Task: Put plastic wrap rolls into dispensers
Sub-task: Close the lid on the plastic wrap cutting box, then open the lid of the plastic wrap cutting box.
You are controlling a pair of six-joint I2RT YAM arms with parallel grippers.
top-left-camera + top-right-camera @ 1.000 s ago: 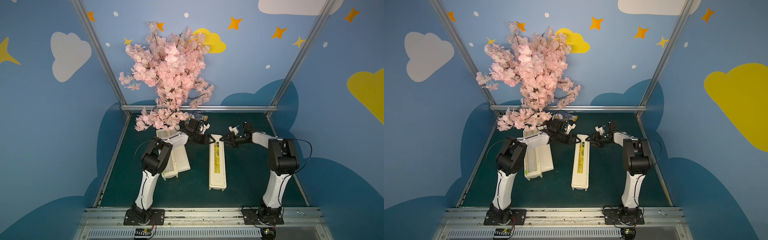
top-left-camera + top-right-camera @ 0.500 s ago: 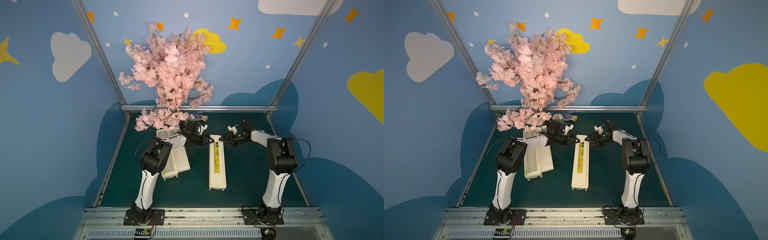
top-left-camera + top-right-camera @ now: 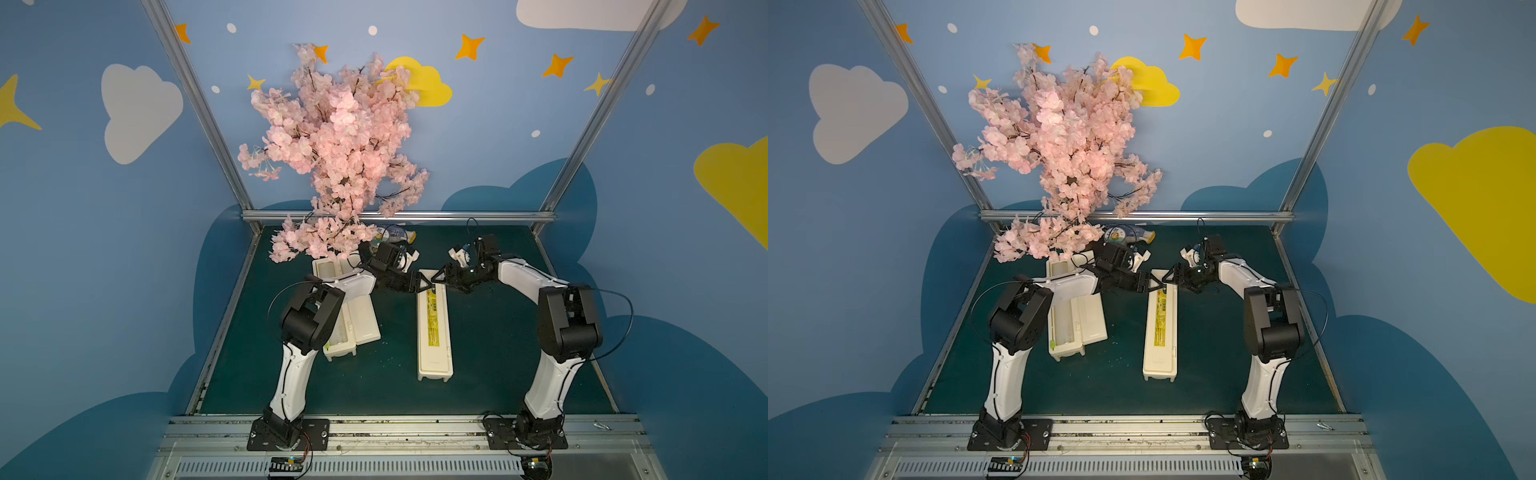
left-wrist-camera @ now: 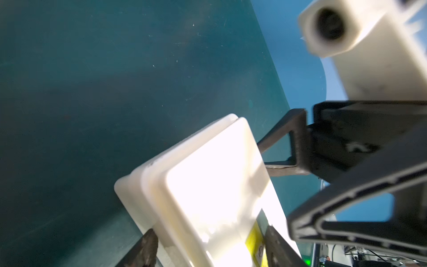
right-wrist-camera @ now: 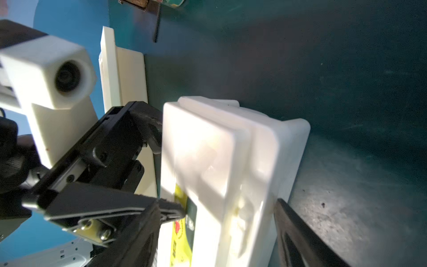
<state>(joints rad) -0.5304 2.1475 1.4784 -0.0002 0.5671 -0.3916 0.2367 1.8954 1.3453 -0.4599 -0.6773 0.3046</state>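
You count one closed dispenser and one open dispenser at its 9 o'clock, two in all; one plastic wrap roll; one bottle at 11 o'clock; one blossom tree.

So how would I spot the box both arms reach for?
On the green table by the blossom tree, two cream boxes lie side by side. It's the closed dispenser at the centre: lid shut with a yellow label, unlike the open dispenser.
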